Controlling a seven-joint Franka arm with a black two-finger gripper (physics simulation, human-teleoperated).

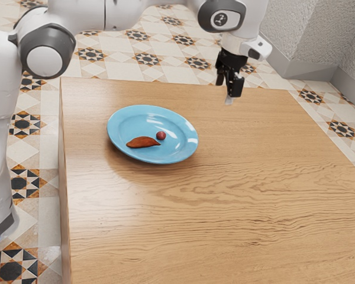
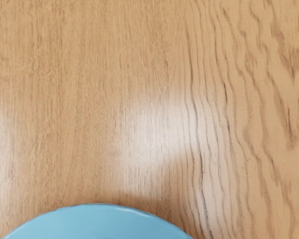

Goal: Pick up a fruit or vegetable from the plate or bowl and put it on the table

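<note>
Evidently, the table [image 1: 254, 177] is meant as both support and destination, with broad bare wood available around the plate for setting produce down. Its top is finished in pale brown, with straight, fine grain in places and wavy, darker figure elsewhere, and is set over a floor [image 1: 148, 59] patterned in star-shaped tiles. By the white, smooth-shelled arm [image 1: 83, 13], the hand is held raised and well apart from the food, presumably so that the plate can be approached from above without the rim being knocked. On the wood the glossy blue plate [image 1: 148, 120] is rested, round and shallow, its raised edge probably serving to keep its load from rolling off. Whether the black gripper [image 1: 229, 94] is open or closed cannot be told; no produce is seen in it. Within the plate, both candidates are found: a reddish-brown, elongated vegetable [image 1: 143, 142] with tapered ends, laid on its side, and, just beside one end, a small, round, dark red fruit [image 1: 160, 135]. Either could be chosen; the long shape would likely be gripped more steadily across its narrow width, while the ball might be rolled away.
</note>
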